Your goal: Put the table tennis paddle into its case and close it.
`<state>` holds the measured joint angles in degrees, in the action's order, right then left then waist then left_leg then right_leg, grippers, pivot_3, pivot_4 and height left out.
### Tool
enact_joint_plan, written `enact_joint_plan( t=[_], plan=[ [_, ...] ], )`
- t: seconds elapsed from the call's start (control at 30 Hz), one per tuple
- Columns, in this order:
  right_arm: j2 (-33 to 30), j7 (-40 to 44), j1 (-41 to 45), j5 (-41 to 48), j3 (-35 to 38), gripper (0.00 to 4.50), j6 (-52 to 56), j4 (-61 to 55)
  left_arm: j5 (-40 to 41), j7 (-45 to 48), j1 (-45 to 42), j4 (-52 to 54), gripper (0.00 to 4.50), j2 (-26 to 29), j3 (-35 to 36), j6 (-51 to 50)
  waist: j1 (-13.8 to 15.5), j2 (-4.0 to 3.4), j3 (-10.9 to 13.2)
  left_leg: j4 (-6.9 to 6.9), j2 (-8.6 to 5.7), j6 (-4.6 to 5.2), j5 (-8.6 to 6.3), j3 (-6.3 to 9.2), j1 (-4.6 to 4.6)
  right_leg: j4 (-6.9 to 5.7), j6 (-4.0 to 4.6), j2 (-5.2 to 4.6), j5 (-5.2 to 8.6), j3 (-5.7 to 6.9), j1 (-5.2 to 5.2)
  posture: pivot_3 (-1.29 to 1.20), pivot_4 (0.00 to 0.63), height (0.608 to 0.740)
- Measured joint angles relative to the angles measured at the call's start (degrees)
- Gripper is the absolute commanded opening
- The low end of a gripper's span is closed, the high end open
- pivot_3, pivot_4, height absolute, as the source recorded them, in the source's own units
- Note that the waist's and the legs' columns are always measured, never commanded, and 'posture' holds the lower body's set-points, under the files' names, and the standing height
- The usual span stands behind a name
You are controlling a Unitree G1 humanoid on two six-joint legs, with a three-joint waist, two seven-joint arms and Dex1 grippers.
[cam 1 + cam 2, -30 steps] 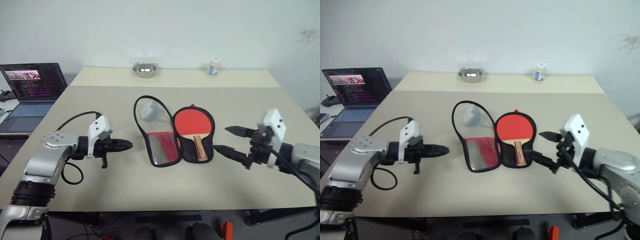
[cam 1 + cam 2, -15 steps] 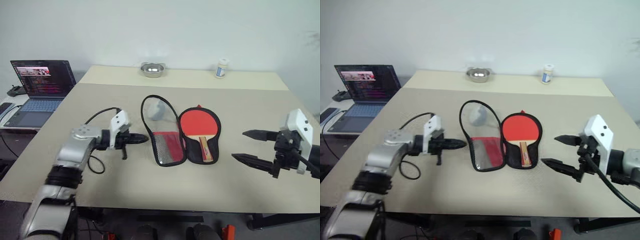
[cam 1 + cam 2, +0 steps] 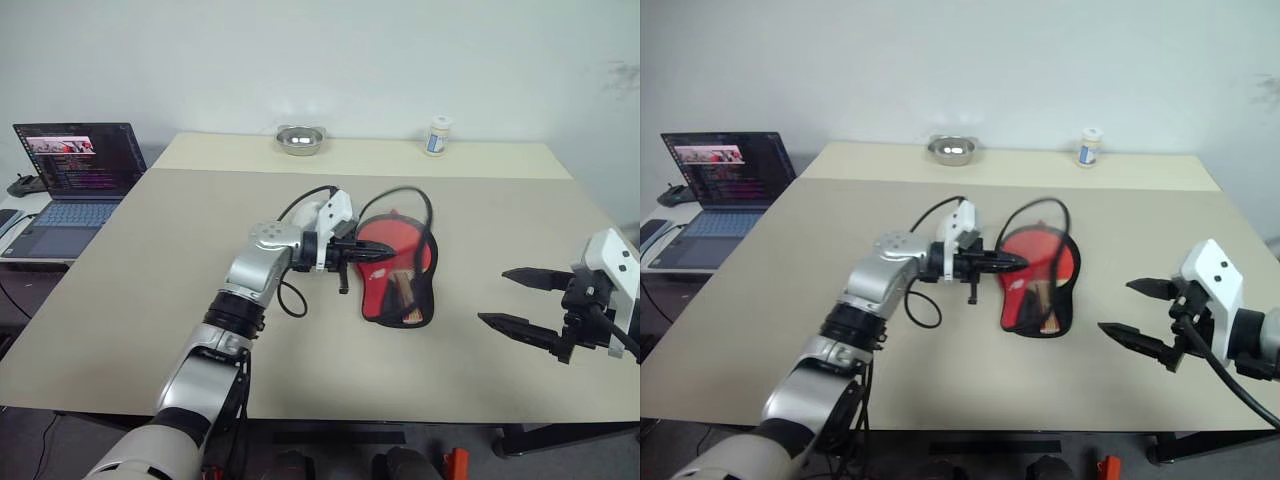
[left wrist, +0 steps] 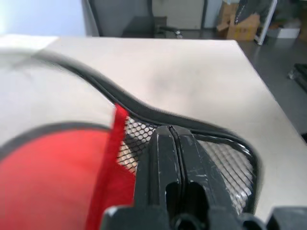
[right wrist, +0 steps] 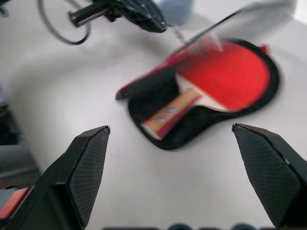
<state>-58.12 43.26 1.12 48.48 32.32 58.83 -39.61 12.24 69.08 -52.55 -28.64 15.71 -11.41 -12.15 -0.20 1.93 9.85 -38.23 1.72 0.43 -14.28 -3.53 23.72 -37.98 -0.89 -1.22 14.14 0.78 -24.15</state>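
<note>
Since the earlier frame the left hand (image 3: pixel 378 254) has swung across from the open desk (image 3: pixel 150 280) to the case (image 3: pixel 398 300), carrying its free flap over the table tennis paddle (image 3: pixel 395 262), which lies in the case's lower half near the desk's middle. Its fingers are pressed shut; the left wrist view shows the flap's black rim and mesh just beyond them, though not whether they pinch it. The right hand (image 3: pixel 528 300) waits well apart, spread wide and empty, seemingly clear until zipping; its wrist view shows the paddle's wooden handle still uncovered.
</note>
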Motion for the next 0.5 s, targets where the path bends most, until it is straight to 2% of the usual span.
enact_joint_plan(
  t=[0.13, 0.23, 0.4, 0.5],
  plan=[
    [2.6, -3.8, 2.3, -0.1, -3.5, 4.50, 0.2, 2.9, -0.5, -0.1, 0.3, -1.1, 0.03, 1.4, 0.2, 1.8, -0.1, 0.00, 0.0, 0.02, 0.03, 0.00, 0.00, 0.01, -0.02, -0.01, 0.00, 0.02, 0.00, 0.00, -0.01, 0.00, 0.150, 0.740],
    [5.6, -7.0, 6.3, -0.2, -7.2, 4.50, 0.2, 6.3, 0.1, 0.8, 2.4, 1.4, 0.03, 4.4, 1.1, 1.6, -0.3, -0.03, 0.0, 0.03, 0.03, 0.00, 0.00, -0.02, -0.05, -0.02, 0.01, 0.01, -0.01, -0.05, 0.00, 0.00, 0.150, 0.740],
    [12.0, -13.2, 15.7, -3.8, -16.4, 4.50, 0.3, 13.3, 5.4, 6.0, 9.2, 12.6, 0.03, 14.6, 4.8, -4.3, -1.0, -0.01, 0.0, 0.05, 0.11, -0.02, 0.01, -0.03, -0.04, -0.04, 0.22, 0.02, -0.12, -0.02, -0.03, 0.00, 0.150, 0.740],
    [15.2, -16.9, 18.6, -6.9, -20.2, 4.50, 1.1, 18.8, 8.3, 7.2, 11.2, 18.4, 0.03, 18.4, 7.5, -7.4, -0.6, -0.03, 0.0, 0.02, 0.04, -0.02, 0.01, -0.04, -0.02, -0.03, 0.22, -0.07, -0.12, 0.02, -0.01, 0.00, 0.150, 0.740]
  ],
)
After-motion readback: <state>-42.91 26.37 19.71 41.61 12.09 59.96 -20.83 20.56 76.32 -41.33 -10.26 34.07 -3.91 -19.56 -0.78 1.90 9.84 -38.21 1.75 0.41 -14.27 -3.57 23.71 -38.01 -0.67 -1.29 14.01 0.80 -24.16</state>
